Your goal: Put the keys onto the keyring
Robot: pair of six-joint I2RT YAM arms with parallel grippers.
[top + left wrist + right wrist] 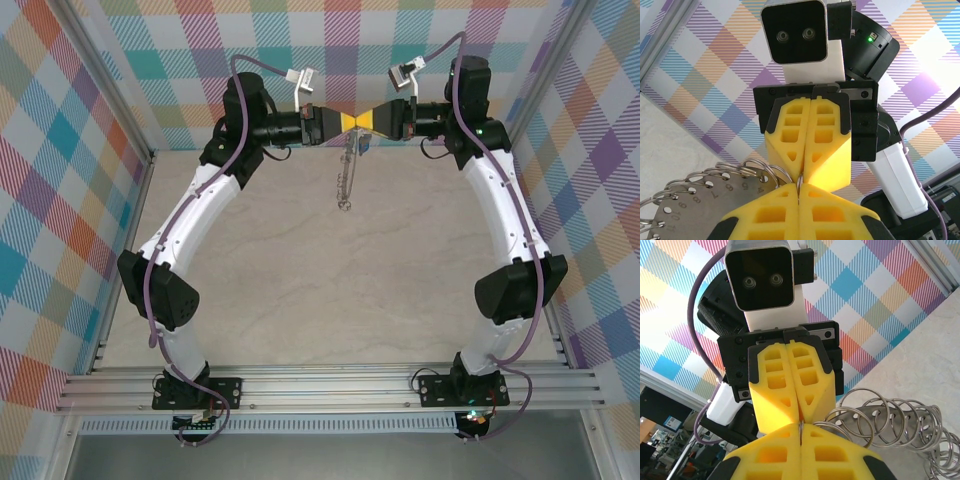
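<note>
Both sets of fingers were clamped tight. The left gripper point(799, 200) and the right gripper point(801, 435) met tip to tip in mid-air, each pinching the same thin wire of the keyring point(890, 420). Its small loops fanned out beside the pads next to a numbered metal tag point(705, 205), and the rest dangled above the far part of the table point(300, 260). The key point(365, 141), if that bluish fleck just under the right gripper was it, was too small to be sure of.

My read on doing this well: hold one grip firm and ease the other sideways, so the wire parts without twisting. Keep the pinch close to the split, and go slowly or the thin wire will slip out.
</note>
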